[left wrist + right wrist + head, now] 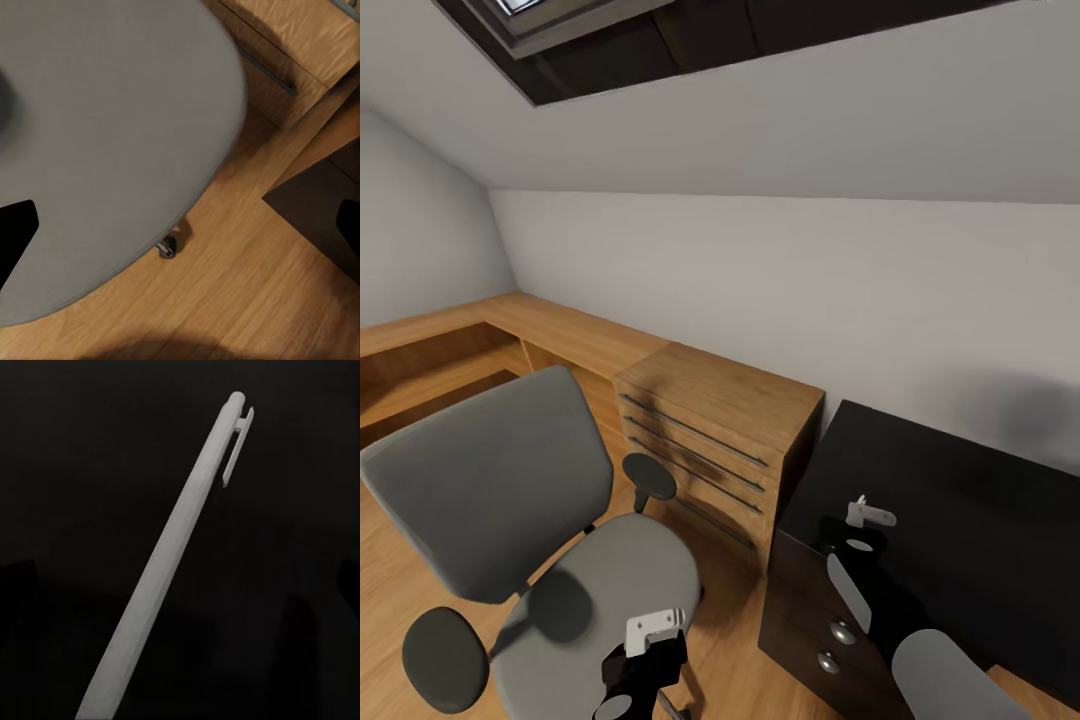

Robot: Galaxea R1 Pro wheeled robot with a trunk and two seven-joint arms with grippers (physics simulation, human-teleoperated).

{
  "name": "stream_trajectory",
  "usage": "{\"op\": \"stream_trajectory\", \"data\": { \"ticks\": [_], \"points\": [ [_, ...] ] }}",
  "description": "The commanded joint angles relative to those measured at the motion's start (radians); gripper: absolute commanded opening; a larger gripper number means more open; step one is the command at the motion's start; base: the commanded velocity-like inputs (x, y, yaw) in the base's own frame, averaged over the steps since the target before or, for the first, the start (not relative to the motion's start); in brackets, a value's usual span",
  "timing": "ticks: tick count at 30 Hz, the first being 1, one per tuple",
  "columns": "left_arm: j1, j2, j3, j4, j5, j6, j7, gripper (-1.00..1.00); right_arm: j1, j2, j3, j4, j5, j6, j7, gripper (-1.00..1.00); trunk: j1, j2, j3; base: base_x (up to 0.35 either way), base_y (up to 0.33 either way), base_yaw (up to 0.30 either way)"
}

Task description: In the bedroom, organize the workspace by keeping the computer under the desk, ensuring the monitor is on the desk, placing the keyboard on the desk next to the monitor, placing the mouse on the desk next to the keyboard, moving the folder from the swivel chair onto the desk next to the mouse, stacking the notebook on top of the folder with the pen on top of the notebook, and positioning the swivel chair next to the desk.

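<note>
Low oak dresser (710, 440) standing against the pale wall (810, 290), dark bar handles running across its drawer fronts. Long oak shelf unit (510, 335) adjoining it, running off along the wall into the corner. Dark-framed skylight (610, 40) sitting overhead in the sloped ceiling. Light wood plank floor (247, 292) showing below, catching a soft shadow.

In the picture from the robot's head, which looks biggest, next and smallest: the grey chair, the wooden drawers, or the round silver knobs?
1. The swivel chair looks biggest, though it is also nearest the camera.
2. The wooden drawers come next.
3. The silver knobs on the desk look smallest; the two knobs look alike.
</note>
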Motion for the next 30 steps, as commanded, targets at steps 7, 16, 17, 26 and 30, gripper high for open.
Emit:
{"op": "stream_trajectory", "data": {
  "ticks": [7,16,17,26,30],
  "points": [
    [-0.001,0.001,-0.003,-0.002,0.004,0.004,0.007,1.00,0.000,-0.001,0.004,0.061,-0.006,0.011,-0.009,1.00,0.000,-0.001,-0.001,0.000,0.000,0.000],
    [-0.001,0.001,-0.003,-0.002,0.004,0.004,0.007,1.00,0.000,0.000,0.004,0.060,-0.006,0.012,-0.009,-1.00,0.000,-0.001,-0.001,0.000,0.000,0.000],
    [-0.001,0.001,-0.003,-0.002,0.004,0.004,0.007,1.00,0.000,0.000,0.004,0.060,-0.006,0.012,-0.009,-1.00,0.000,-0.001,-0.001,0.000,0.000,0.000],
    [-0.001,0.001,-0.003,-0.003,0.004,0.004,0.007,1.00,0.000,-0.001,0.004,0.055,-0.006,0.013,-0.010,-1.00,0.000,-0.001,-0.001,0.000,0.000,0.000],
    [-0.001,0.001,-0.003,-0.003,0.004,0.004,0.007,1.00,0.000,-0.001,0.002,0.019,-0.007,0.021,-0.015,-1.00,0.000,-0.001,-0.001,0.000,0.000,0.000]
  ]
}}
